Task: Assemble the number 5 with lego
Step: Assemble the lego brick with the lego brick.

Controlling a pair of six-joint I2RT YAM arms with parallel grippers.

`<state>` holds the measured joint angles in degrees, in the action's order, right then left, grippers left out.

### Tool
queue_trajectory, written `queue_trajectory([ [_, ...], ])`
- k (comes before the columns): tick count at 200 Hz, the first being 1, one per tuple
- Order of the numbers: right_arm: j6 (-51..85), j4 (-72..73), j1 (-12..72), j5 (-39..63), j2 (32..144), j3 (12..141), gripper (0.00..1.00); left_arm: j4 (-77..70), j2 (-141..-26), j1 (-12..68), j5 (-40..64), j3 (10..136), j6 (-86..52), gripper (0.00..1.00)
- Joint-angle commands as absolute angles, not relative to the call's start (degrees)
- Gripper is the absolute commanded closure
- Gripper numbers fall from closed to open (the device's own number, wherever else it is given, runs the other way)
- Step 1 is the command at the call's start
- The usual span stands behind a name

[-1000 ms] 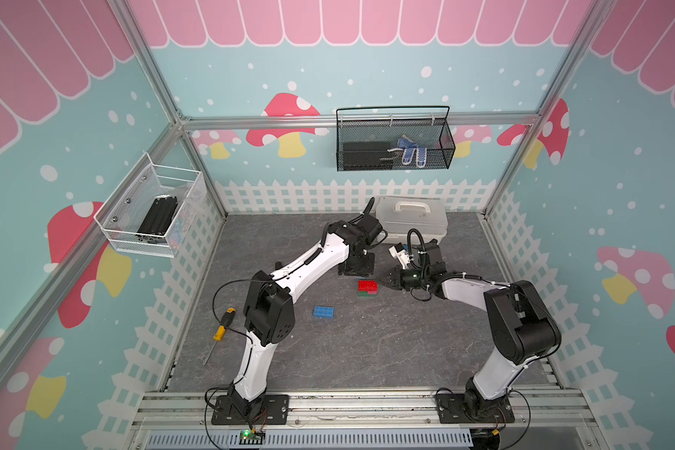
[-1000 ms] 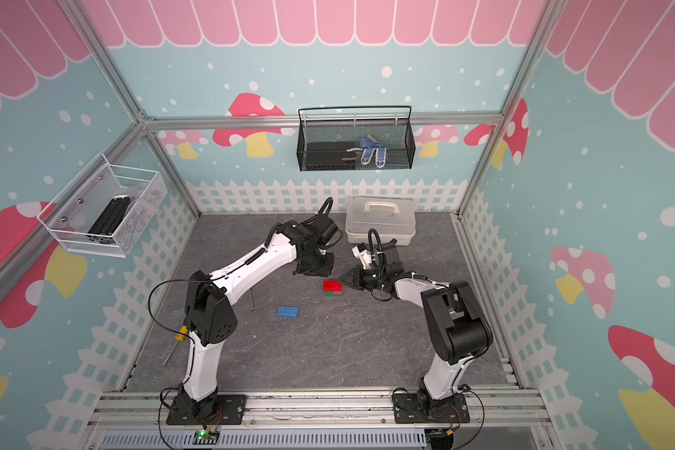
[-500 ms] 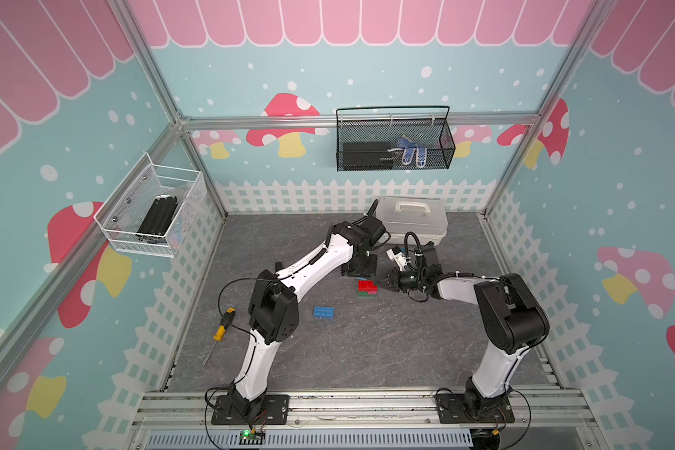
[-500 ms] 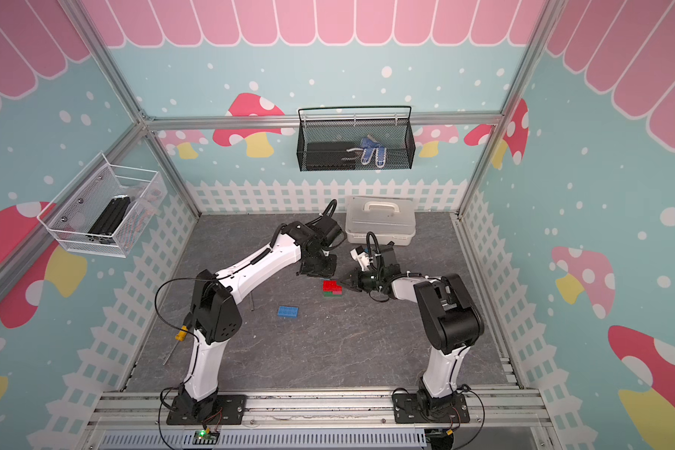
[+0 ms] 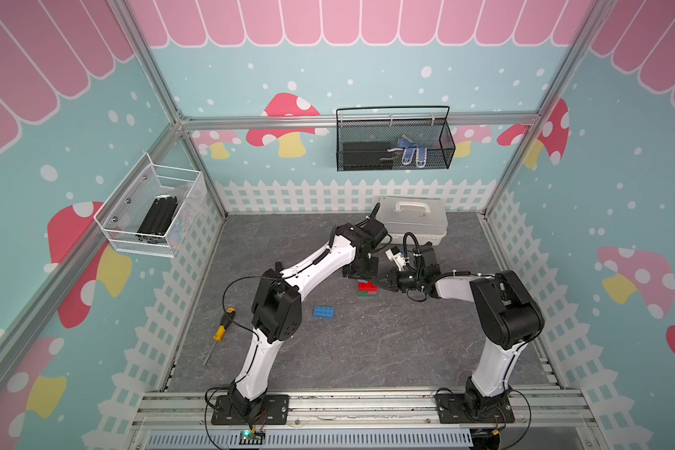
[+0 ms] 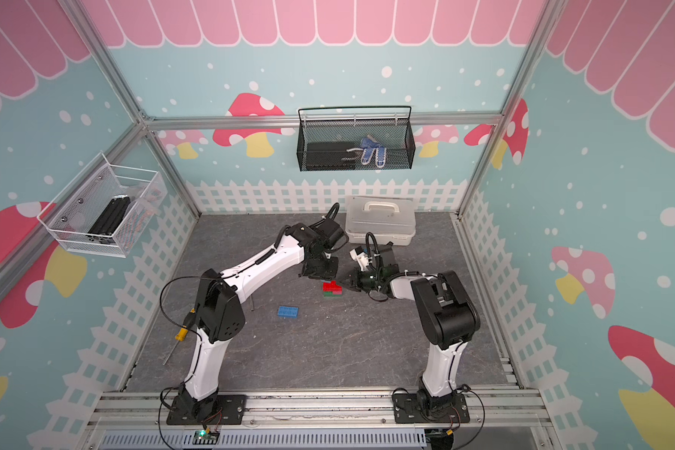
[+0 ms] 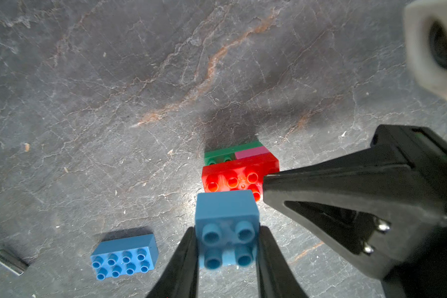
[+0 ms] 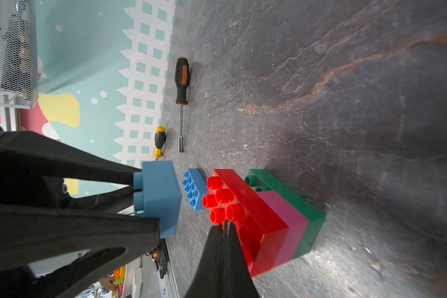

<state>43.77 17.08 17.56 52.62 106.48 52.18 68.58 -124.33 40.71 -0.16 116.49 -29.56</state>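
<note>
A stack of lego stands mid-table: long green brick (image 8: 294,196) at the bottom, short pink brick (image 8: 287,216) on it, long red brick (image 8: 258,222) on top, studs up. In both top views the stack (image 5: 367,288) (image 6: 332,288) sits between the arms. My left gripper (image 7: 227,229) is shut on the short blue brick (image 7: 226,216), held just above and beside the red brick (image 7: 232,175). My right gripper (image 8: 223,224) is shut and empty, its tips resting on the red brick's studded top. The long blue brick (image 5: 323,311) lies loose on the table, nearer the left arm's base.
A yellow-handled screwdriver (image 5: 221,331) lies near the left fence, and a black-and-orange nut driver (image 8: 182,77) lies close to it. A white toolbox (image 5: 412,218) stands at the back. Wire baskets hang on the back wall (image 5: 394,140) and the left wall (image 5: 153,214).
My left gripper has carried the short blue brick a little nearer, over the stack. The right gripper's tips have slid left onto the red brick.
</note>
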Motion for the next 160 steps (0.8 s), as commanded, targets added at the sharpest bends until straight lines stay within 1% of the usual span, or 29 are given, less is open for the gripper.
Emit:
queue_trajectory([
  [1,43.2,16.7,17.3,52.2,108.0,52.3,1.00,69.5,-125.2,41.3,0.0,118.4,-30.0,0.85],
  [89,40.3,12.7,17.3,50.1,107.6,51.6,1.00,68.5,-127.2,41.4,0.5,118.2,-31.0,0.85],
  [160,39.9,12.6,17.3,49.9,108.2,51.4,1.00,65.9,-126.9,41.5,1.4,115.8,-31.8,0.85],
])
